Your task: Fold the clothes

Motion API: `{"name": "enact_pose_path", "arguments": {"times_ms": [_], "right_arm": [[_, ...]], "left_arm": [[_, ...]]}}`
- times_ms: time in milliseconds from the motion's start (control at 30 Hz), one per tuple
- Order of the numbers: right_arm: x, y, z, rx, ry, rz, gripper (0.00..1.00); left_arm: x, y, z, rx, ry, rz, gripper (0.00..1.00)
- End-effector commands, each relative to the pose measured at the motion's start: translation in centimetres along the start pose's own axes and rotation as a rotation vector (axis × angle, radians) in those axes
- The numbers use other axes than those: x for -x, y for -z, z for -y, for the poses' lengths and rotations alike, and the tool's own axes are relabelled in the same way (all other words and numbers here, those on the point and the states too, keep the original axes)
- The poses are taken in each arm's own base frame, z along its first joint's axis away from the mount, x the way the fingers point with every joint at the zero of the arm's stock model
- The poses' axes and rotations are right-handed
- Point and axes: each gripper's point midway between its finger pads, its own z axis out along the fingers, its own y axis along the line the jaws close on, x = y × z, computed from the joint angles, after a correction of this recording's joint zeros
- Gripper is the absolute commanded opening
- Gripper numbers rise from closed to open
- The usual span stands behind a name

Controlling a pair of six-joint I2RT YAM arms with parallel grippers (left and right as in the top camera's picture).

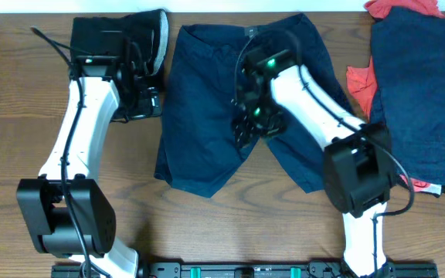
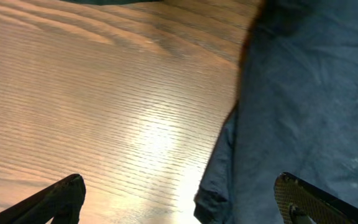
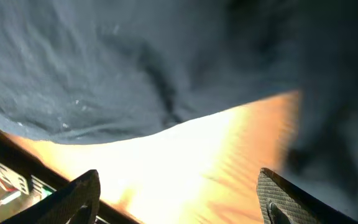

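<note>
Currently, the dark navy-blue fabric shorts [image 1: 207,116] lie spread flat with no fold made yet. Right gripper [image 3: 179,193]: jaws wide apart, empty, crotch hem just ahead of them. Left gripper [image 2: 179,186]: jaws fully apart, empty, leg edge between them.

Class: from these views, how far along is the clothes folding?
Done: a folded navy garment on red-orange pieces at right. In hand: navy shorts lie spread flat; the open right gripper hovers at their crotch, the open left gripper at their edge. Left: folding the shorts, perhaps the black piece.
</note>
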Motion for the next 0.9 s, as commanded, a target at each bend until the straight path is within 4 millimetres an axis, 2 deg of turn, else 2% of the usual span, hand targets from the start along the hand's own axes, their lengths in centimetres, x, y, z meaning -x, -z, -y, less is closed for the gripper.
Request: {"name": "enact_pose_path", "arguments": {"times_ms": [0, 167, 300, 433, 600, 733, 867], "right_arm": [[-1.1, -2.2, -1.7, 0.019, -0.004, -0.049, 0.77], [-2.1, -5.3, -2.7, -0.013, 0.012, -0.071, 0.75], [-1.7, -6.7, -1.9, -0.076, -0.021, -0.037, 0.69], [-1.3, -7.3, -0.6, -0.134, -0.059, -0.011, 0.44], [-0.5, -7.1, 0.6, -0.197, -0.072, 0.030, 0.01], [-0.8, -6.1, 0.7, -0.198, -0.084, 0.027, 0.01], [-1.6, -3.4, 0.4, -0.192, -0.076, 0.049, 0.01]], "left_arm": [[-0.2, -0.1, 0.1, -0.002, -0.005, -0.009, 0.98], [-0.2, -0.1, 0.1, -0.003, -0.005, -0.009, 0.98], [-0.2, -0.1, 0.1, -0.003, -0.005, -0.009, 0.98], [-0.2, -0.1, 0.1, -0.003, -0.005, -0.009, 0.98], [-0.1, -0.1, 0.2, -0.003, -0.005, -0.005, 0.99], [-0.1, -0.1, 0.2, -0.003, -0.005, -0.005, 0.99], [-0.1, -0.1, 0.2, -0.003, -0.005, -0.005, 0.99]]}}
